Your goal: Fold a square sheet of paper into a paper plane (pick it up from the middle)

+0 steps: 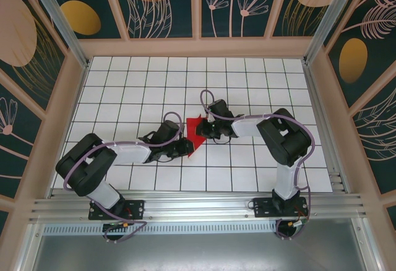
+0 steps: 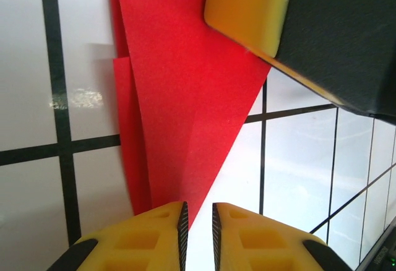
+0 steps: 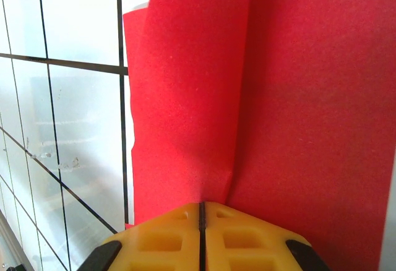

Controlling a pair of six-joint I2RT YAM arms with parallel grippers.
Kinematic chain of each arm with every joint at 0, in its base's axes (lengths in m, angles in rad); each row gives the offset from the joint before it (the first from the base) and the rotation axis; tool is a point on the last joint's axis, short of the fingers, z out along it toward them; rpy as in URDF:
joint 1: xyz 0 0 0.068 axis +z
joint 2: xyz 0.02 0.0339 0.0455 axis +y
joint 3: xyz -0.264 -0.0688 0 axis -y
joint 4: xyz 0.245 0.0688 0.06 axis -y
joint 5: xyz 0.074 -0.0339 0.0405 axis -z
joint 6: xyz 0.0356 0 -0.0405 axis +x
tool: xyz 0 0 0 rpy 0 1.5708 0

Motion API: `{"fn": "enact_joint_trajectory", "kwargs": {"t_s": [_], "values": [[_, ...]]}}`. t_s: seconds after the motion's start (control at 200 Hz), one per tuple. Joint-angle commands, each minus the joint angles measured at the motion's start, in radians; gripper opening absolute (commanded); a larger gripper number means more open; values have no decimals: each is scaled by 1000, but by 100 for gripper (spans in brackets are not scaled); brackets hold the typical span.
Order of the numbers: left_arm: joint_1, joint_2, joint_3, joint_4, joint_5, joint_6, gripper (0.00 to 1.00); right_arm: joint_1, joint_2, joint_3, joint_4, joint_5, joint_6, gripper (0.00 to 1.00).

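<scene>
Handling, as I judge it: the paper is thin and very light, with no stiffness beyond what its creases lend. It will slip between smooth pads, and it tears or takes a stray crease under a hard or twisting pull. The best hold is on a folded edge or ridge, where layers stack; a single free flap would only bend away. Location: it lies at the middle of the top view on the white gridded table, between my two grippers. My right gripper is closed, the fingers meeting in a single dark seam. A raised fold of the paper runs straight down into that seam, so I record it as pinching the paper there. In the left wrist view, one of its yellow pads sits over the sheet at the upper right. My left gripper stands narrowly parted, with white table showing through the gap. The paper's pointed end reaches the left finger at the mouth of the gap; I cannot tell whether it touches. Appearance: plain bright red and matte, already folded into overlapping panels. It narrows to that point, and a second layer shows along its left edge in the left wrist view.
</scene>
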Motion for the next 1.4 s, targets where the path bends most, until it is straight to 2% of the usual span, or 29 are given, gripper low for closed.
{"fn": "enact_joint_trajectory", "kwargs": {"t_s": [0.0, 0.365, 0.64, 0.981, 1.186, 1.396], "values": [[-7, 6, -11, -54, -12, 21, 21, 9, 59, -2, -78, 45, 2, 9], [-6, 9, -31, -75, -6, 26, 21, 8, 61, -4, -80, 49, 5, 9], [-7, 21, -13, -135, -57, 42, 21, 8, 63, -6, -79, 47, 4, 9], [-7, -85, -11, -68, 0, 20, 22, 9, 63, -11, -77, 49, 4, 9], [-11, -54, -16, -23, 43, 14, 22, 8, 64, -11, -76, 47, 6, 9], [-11, -17, -9, -71, 4, 27, 22, 8, 69, -8, -79, 46, 5, 9]]}}
